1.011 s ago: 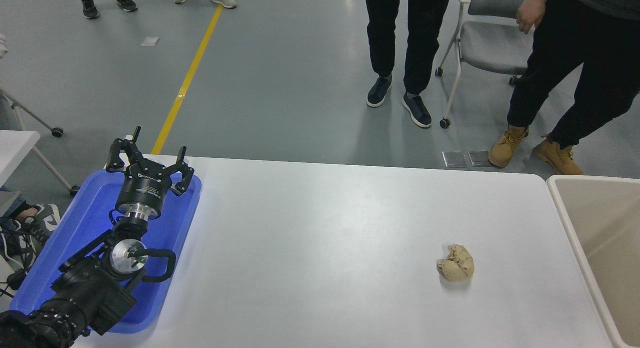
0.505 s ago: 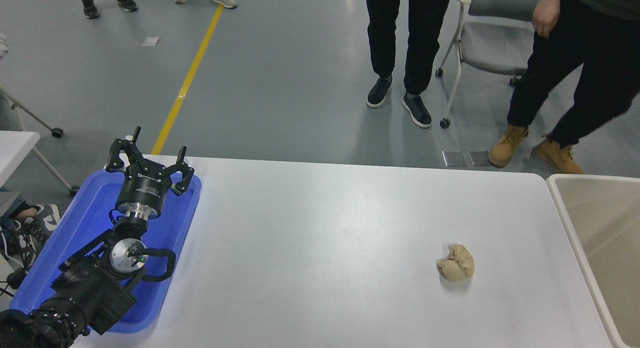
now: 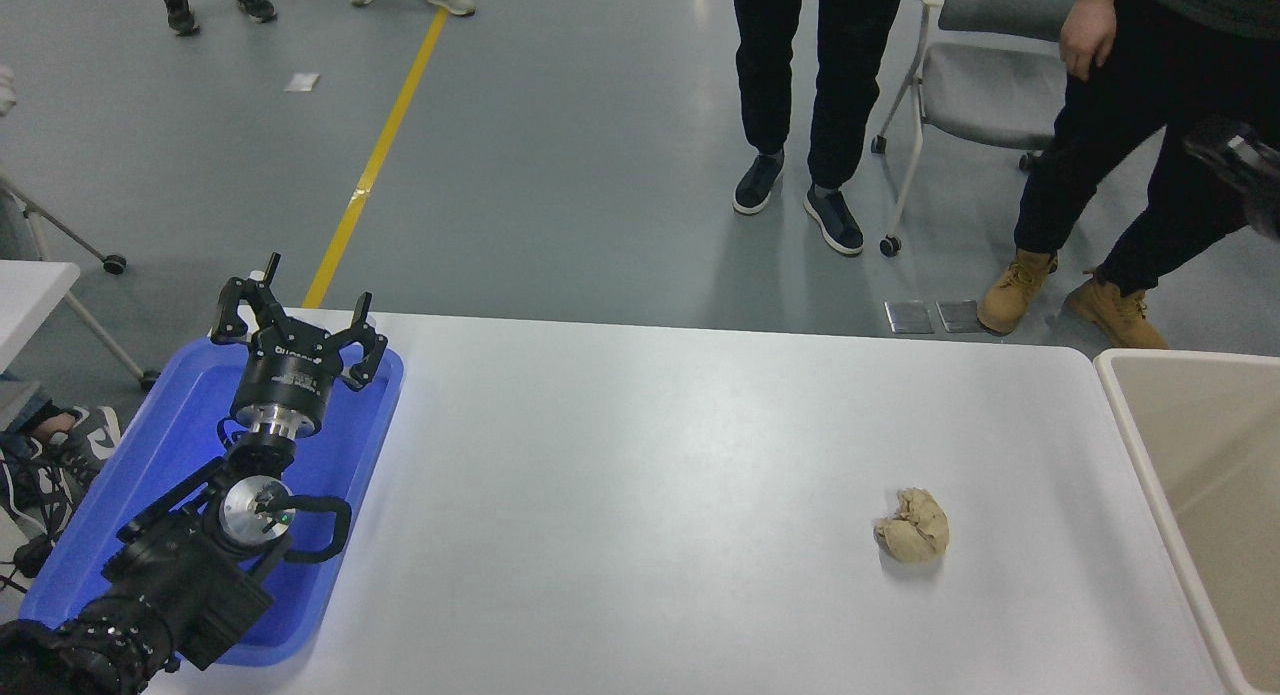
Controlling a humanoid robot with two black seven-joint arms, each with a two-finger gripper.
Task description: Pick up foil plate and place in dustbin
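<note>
The foil plate is out of view. The dustbin (image 3: 1200, 475), a large beige bin with a pale rim, stands against the table's right end and is cut off by the picture edge. My left gripper (image 3: 297, 303) is parked at the lower left over a blue tray, fingers spread open and holding nothing. At the right edge, high above the bin, a blurred black part of my right gripper (image 3: 1238, 163) shows. Its fingers cannot be made out.
A crumpled tan paper ball (image 3: 912, 525) lies on the white table (image 3: 640, 455), right of centre and left of the bin. The blue tray (image 3: 180, 445) sits on the table's left end. Two people stand beyond the far edge, next to a grey wheeled chair (image 3: 985, 85).
A blurred black part of my right arm has come into view at the right edge. The person at the top right shifted a hand and stance slightly. The left arm and the paper ball stayed put.
</note>
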